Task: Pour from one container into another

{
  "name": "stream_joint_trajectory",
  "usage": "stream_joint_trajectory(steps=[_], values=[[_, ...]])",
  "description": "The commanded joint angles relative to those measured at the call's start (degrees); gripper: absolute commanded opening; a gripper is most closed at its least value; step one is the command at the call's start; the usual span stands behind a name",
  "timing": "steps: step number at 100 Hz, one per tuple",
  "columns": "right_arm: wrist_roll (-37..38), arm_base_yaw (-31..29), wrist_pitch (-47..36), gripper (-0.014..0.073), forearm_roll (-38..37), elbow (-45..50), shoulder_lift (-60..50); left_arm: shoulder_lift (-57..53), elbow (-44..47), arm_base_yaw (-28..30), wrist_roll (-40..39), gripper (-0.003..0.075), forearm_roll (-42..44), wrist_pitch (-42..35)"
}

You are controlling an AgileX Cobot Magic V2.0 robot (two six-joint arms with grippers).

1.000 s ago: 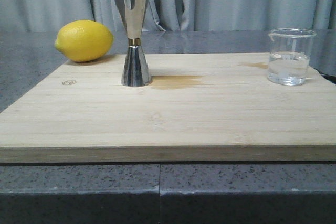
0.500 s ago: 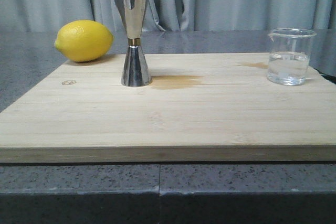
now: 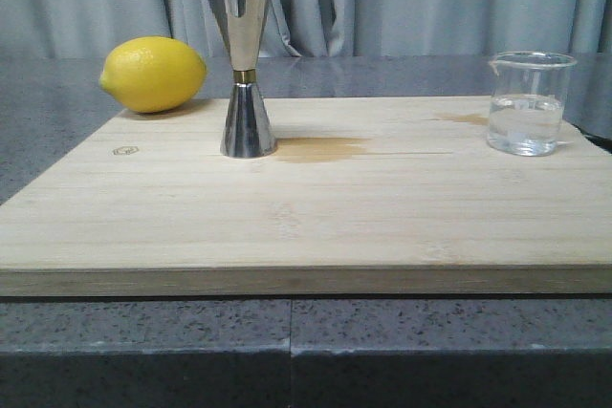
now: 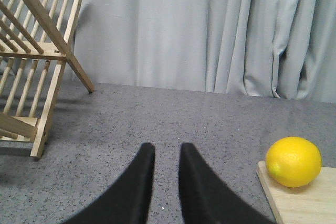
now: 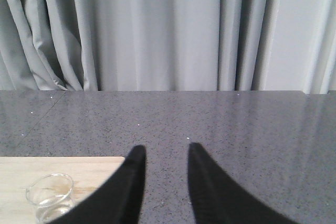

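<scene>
A small clear glass beaker (image 3: 530, 104), the one container, stands at the back right of the wooden board (image 3: 316, 207) with clear liquid in it; it also shows in the right wrist view as a beaker (image 5: 50, 195). The other container, a tall steel jigger (image 3: 243, 66) with a gold band, stands upright at the board's back left. My left gripper (image 4: 165, 150) is open over bare countertop, left of the board. My right gripper (image 5: 164, 151) is open with nothing between its fingers, just right of the beaker. Neither gripper shows in the front view.
A yellow lemon (image 3: 153, 74) lies on the board's back left corner, close to the jigger. A brownish wet stain (image 3: 320, 148) marks the board beside the jigger. A wooden dish rack (image 4: 34, 61) stands on the grey countertop far left. Grey curtains hang behind.
</scene>
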Motion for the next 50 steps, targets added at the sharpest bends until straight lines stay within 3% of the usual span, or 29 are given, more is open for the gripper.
stream_joint_trajectory(steps=[1, 7, 14, 50], values=[[-0.16, -0.43, -4.09, 0.0436, -0.81, -2.02, 1.19, 1.05, -2.1, 0.29, -0.89, 0.0393, -0.07, -4.94], [-0.16, -0.43, -4.09, 0.0527, -0.81, -2.02, 1.19, 1.05, -2.1, 0.29, -0.89, 0.052, -0.07, -5.06], [-0.16, -0.43, -4.09, 0.0576, -0.81, -2.02, 1.19, 1.05, -2.1, 0.29, -0.89, 0.0587, -0.07, -5.65], [-0.16, -0.43, -4.45, 0.0575, -0.61, -2.02, 1.19, 1.05, -2.1, 0.26, -0.89, 0.0587, -1.13, -6.25]])
